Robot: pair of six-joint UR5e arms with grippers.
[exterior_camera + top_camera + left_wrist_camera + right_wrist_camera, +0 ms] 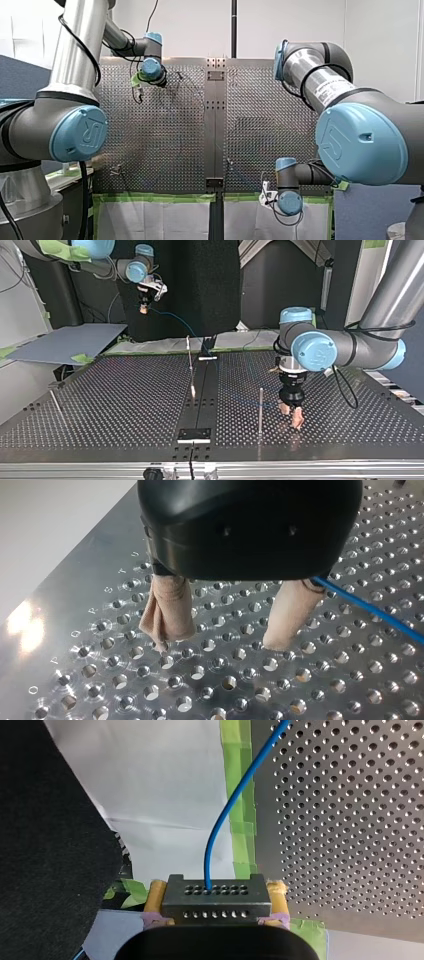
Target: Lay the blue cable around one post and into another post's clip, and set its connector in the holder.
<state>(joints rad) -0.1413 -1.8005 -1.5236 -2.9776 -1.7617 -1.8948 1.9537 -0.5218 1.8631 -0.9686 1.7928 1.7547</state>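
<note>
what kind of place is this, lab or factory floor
Probably a robotics lab bench: two arms over a perforated table, thin posts standing on it, and my right hand holding a blue cable's connector.

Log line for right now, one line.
left gripper: open, cable beside it | right gripper: shut on connector, beyond table edge

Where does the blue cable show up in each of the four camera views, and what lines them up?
Front view: too thin to make out with certainty.
Top view: the blue cable arcs away from my right gripper, at upper left.
Left wrist view: it runs beside my left gripper.
Right wrist view: it rises from the connector.
Shared landmark: the perforated table, in all four.
</note>
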